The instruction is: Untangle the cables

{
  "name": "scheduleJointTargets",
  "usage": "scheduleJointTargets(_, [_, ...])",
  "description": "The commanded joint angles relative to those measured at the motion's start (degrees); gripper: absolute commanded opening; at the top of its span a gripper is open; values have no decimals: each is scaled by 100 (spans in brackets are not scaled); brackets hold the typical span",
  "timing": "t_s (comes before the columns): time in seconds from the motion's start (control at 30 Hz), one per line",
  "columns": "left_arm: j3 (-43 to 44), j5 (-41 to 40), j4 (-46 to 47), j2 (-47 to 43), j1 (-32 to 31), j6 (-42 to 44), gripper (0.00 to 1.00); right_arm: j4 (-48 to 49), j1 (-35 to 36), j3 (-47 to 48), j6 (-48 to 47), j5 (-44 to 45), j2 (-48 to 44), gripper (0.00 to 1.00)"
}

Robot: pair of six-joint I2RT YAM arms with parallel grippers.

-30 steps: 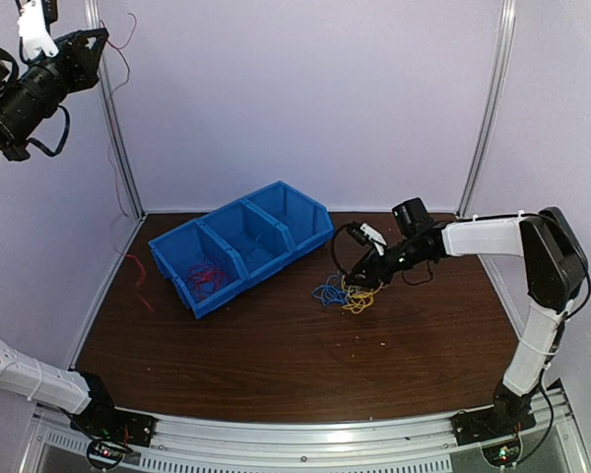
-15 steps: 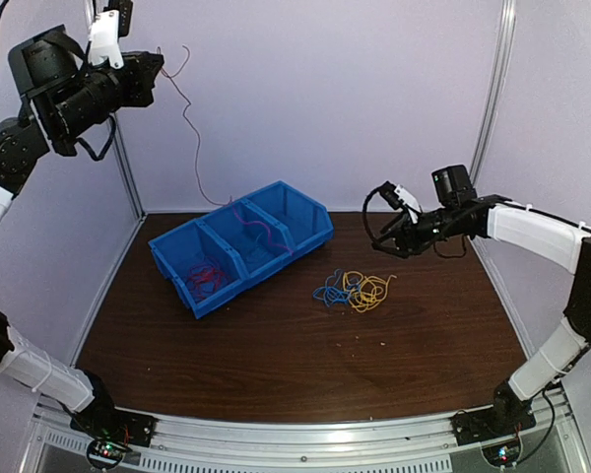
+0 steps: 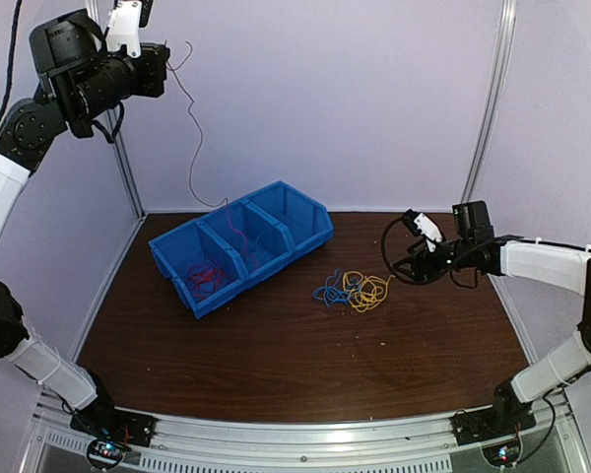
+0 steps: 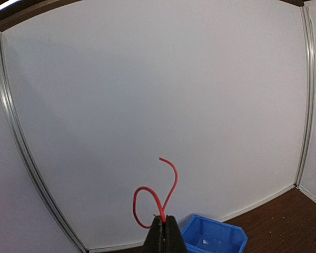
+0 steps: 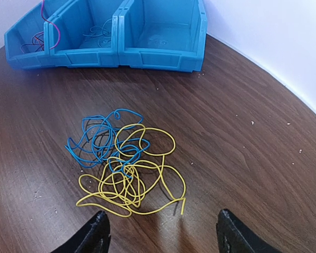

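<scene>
My left gripper (image 3: 165,69) is raised high at the back left, shut on one end of a red cable (image 3: 195,148). That cable hangs down the wall into the blue bin (image 3: 276,258). In the left wrist view its end curls in a loop (image 4: 171,184) above my shut fingertips (image 4: 163,219). A tangle of blue cable (image 5: 102,139) and yellow cable (image 5: 131,179) lies on the table (image 3: 353,291). My right gripper (image 3: 408,268) hovers just right of the tangle, open, with nothing between its fingers (image 5: 97,234).
The three-compartment bin (image 5: 95,55) sits at the back left of the brown table (image 3: 276,365). More red cable (image 3: 205,276) lies in its left compartment. Metal posts (image 3: 128,177) and white walls close the back and sides.
The left arm swung right with the red cable, which now hangs over the bin instead of by the left post. The right gripper left the tangle, moved right and opened wider.
</scene>
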Motion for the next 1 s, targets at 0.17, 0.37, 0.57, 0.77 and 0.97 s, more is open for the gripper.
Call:
scheduleJointTargets(0.17, [532,-237,592,-53,68,322,0,194,-21,93,-17,-311,-46,70])
scheduleJointTargets(0.37, [696,-558,718,93,82,657,0,155,-20,99,-30,-351,-73,70])
scheduleJointTargets(0.57, [406,-621,650,146,402,679,0,150,-21,84,-39,-383,-95,70])
scheduleJointTargets(0.77, [132,56,411,165,1114,204,0,135,-21,93,-56,-413,-60,70])
scheduleJointTargets(0.97, [269,529,386,252,1551,-60,0,108,-21,93,-100,-376,-51,70])
